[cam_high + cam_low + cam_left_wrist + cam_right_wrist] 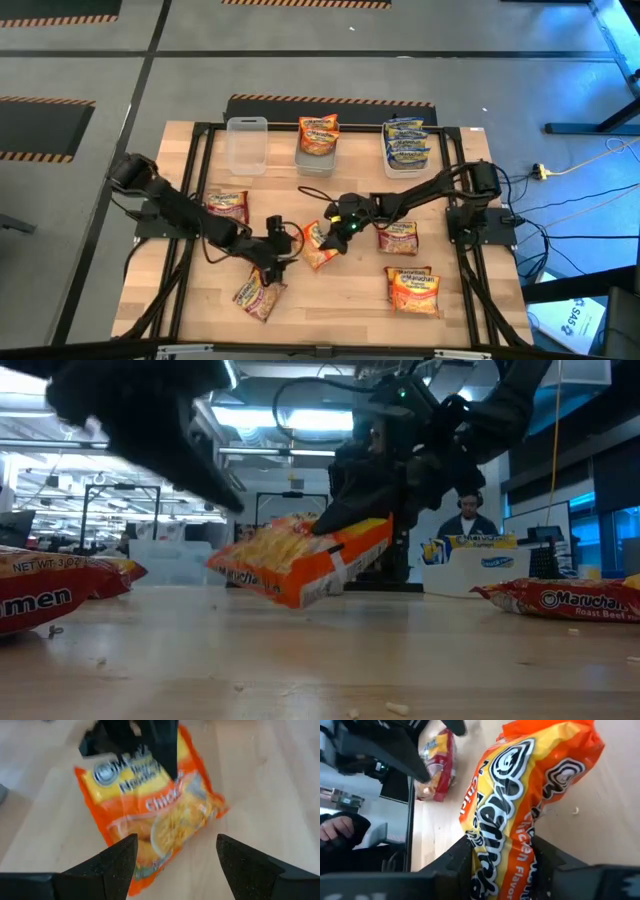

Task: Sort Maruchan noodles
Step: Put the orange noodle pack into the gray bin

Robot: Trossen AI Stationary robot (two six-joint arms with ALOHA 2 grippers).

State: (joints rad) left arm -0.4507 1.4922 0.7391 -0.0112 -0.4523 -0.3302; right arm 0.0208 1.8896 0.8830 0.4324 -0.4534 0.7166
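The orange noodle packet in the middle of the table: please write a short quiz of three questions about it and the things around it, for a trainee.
1. True or false: the right end effector is closed on the orange packet.
2. Choose one: which of the three tubs in a row holds no packets? A the tub on the left arm's side; B the middle tub; C the tub on the right arm's side.
3. Complete: the left end effector, close beside the orange packet, holds nothing and its fingers are ____.

Key: 1 true; 2 A; 3 open.
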